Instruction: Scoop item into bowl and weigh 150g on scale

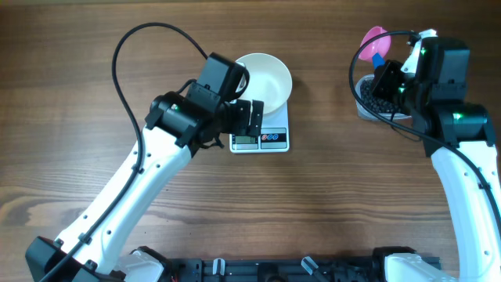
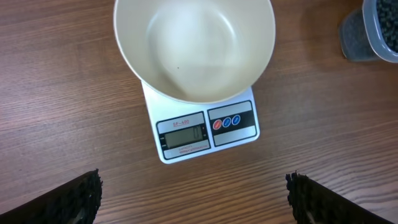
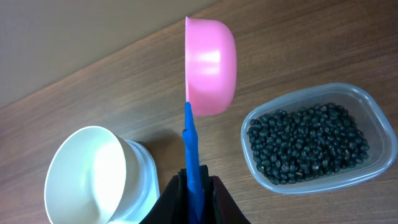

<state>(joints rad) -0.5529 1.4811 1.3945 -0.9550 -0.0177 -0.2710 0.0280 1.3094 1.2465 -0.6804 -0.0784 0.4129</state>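
The white bowl (image 1: 266,78) sits empty on the white scale (image 1: 261,139), whose display faces the front. My left gripper (image 2: 194,196) hovers open just in front of the scale, with only bare wood between its fingers. The black pellets (image 3: 308,143) fill a clear tub (image 1: 374,100) at the far right. My right gripper (image 3: 195,182) is shut on the blue handle of a pink scoop (image 3: 211,67), held above the table beside the tub. The scoop's cup (image 1: 374,41) is turned on its side, and its inside is hidden from me.
Wood table all round. The left arm (image 1: 149,180) stretches diagonally from the front left toward the scale. The right arm (image 1: 462,157) runs along the right edge. A black rail lies along the table's front edge.
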